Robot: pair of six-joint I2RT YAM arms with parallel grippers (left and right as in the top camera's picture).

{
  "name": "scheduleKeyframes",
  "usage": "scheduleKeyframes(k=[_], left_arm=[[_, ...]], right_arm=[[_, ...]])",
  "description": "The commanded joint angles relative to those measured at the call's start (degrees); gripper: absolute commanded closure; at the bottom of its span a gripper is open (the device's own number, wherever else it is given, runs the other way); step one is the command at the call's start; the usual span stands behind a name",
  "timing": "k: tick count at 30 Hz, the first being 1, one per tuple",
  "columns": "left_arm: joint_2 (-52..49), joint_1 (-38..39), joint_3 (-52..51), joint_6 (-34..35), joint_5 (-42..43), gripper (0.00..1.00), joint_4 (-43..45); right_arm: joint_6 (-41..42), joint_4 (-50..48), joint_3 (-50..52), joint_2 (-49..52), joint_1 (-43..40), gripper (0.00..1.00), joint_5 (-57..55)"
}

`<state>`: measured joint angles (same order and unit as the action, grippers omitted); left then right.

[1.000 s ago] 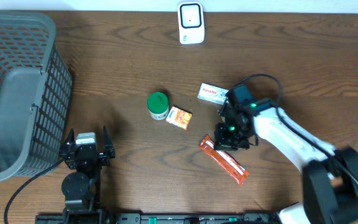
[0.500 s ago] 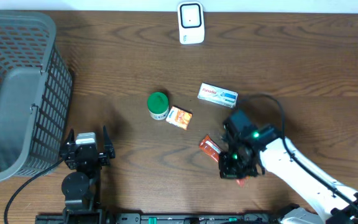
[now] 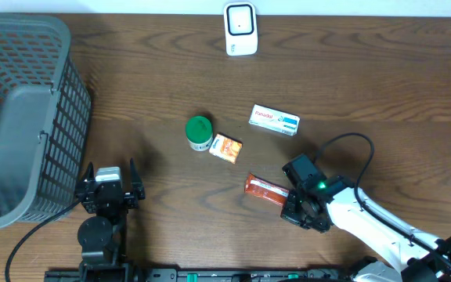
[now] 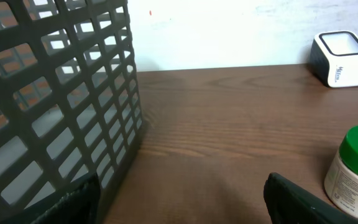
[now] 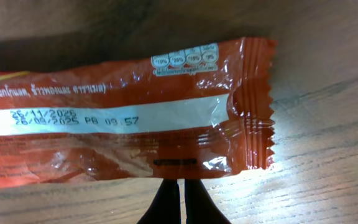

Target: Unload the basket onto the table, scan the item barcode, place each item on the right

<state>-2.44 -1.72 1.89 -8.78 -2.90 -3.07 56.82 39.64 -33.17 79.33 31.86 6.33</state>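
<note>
Right fingers (image 5: 166, 204) pinched together, dark wooden table (image 3: 366, 78), white wall (image 4: 229, 31)

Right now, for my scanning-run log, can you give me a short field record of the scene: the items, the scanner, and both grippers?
scanner: white box-shaped scanner, far side, middle
basket: grey plastic mesh basket, left side
items: green-lidded white jar; small orange packet beside it; white medicine box; orange-red foil snack wrapper
right gripper: shut, tips at the wrapper's long edge; grip unclear
left gripper: open, empty, beside the basket
barcode: none visible on the wrapper in the right wrist view
</note>
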Motion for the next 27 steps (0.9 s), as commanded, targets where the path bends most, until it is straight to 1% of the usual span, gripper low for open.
scheduleKeyframes(k=[1, 4, 7, 8, 9, 11, 12, 13, 15, 17, 18, 19, 21, 22, 23, 24, 25, 27], left_arm=[[0.1, 0.2, -0.9, 0.5, -0.5, 0.16, -2.4], [0.1, 0.2, -0.9, 0.5, -0.6, 0.16, -2.4], [0.1, 0.2, -0.9, 0.5, -0.5, 0.16, -2.4], [0.1, 0.2, -0.9, 0.5, -0.6, 0.16, -2.4], [0.1, 0.2, -0.9, 0.5, -0.5, 0.15, -2.4], [0.1, 0.2, -0.9, 0.5, -0.6, 0.16, -2.4], [0.1, 0.2, -0.9, 0.5, -0.6, 0.16, -2.4], [0.1, 0.2, -0.9, 0.5, -0.6, 0.16, -2.4], [0.1, 0.2, -0.9, 0.5, -0.6, 0.16, -2.4], [0.1, 0.2, -0.9, 0.5, -0.5, 0.16, -2.4], [0.1, 0.2, -0.9, 0.5, -0.6, 0.15, -2.4], [0.1, 0.2, -0.9, 0.5, -0.5, 0.16, -2.4], [0.1, 0.2, -0.9, 0.5, -0.5, 0.15, -2.4], [0.1, 0.2, -0.9, 0.5, -0.6, 0.16, -2.4], [0.1, 0.2, -0.9, 0.5, -0.6, 0.16, -2.4], [0.1, 0.2, -0.9, 0.5, -0.6, 0.16, -2.4], [0.1, 0.2, -0.9, 0.5, -0.5, 0.16, -2.4], [0.1, 0.2, -0.9, 0.5, -0.5, 0.16, -2.4]], right_arm=[[-2.7, -8.9, 0.3, 0.2, 0.2, 0.99, -3.2], [-6.1, -14.2, 0.2, 0.2, 0.0, 0.91, -3.1], [-11.0, -16.2, -0.5, 0.2, -0.5, 0.91, -0.4], [-13.4, -15.8, -1.0, 0.2, -0.5, 0.85, 1.4], [-14.5, -15.0, -1.4, 0.1, -0.5, 0.72, 2.3], [-15.6, -10.5, -3.6, 0.0, -0.5, 0.12, 3.7], [-15.6, -7.4, -5.2, 0.0, -0.5, 0.05, 4.6], [-15.6, -4.4, -6.8, 0.0, -0.5, 0.01, 4.7], [-15.6, 2.3, -11.0, 0.0, -0.5, 0.01, 4.7], [-15.6, 6.8, -15.3, 0.0, -0.5, 0.01, 4.7], [-15.8, 7.0, -16.0, 0.0, -0.5, 0.01, 4.6], [-17.7, 6.2, -17.2, 0.0, -0.5, 0.01, 4.2], [-16.9, 3.1, -17.2, 0.0, -0.5, 0.01, 5.2], [-15.4, 1.3, -17.2, 0.0, -0.6, 0.03, 5.7], [-9.7, 0.9, -17.2, 0.0, -1.1, 0.14, 5.3], [-1.2, 1.8, -17.2, 0.3, -2.0, 0.18, 4.9], [5.3, 2.5, -17.2, 0.9, -3.0, 0.14, 4.7], [10.3, 1.9, -17.2, 2.8, -4.5, 0.09, 4.7]])
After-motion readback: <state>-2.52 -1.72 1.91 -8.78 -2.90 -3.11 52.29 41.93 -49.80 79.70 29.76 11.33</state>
